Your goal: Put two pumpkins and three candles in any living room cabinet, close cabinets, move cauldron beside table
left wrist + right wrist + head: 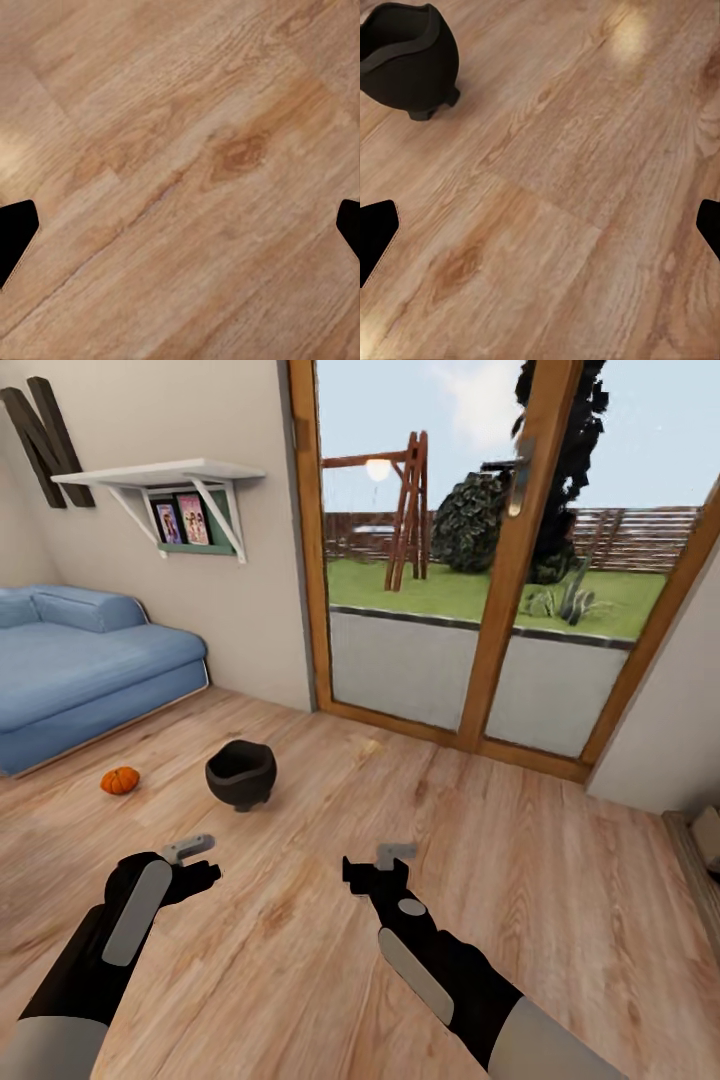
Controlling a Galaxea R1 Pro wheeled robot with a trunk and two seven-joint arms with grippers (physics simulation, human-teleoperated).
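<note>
On floor: cauldron [241, 772] (pumpkin [119, 780] nr).

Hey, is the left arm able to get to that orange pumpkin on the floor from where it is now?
Probably, with a reach or a small move forward. The pumpkin lies on bare floor ahead of the left gripper, near the sofa; nothing stands between them. The cauldron stands off to the side.

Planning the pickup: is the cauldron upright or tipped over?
Upright. The cauldron stands on the wooden floor with its wide mouth facing up; the right wrist view shows its small feet under the belly.
</note>
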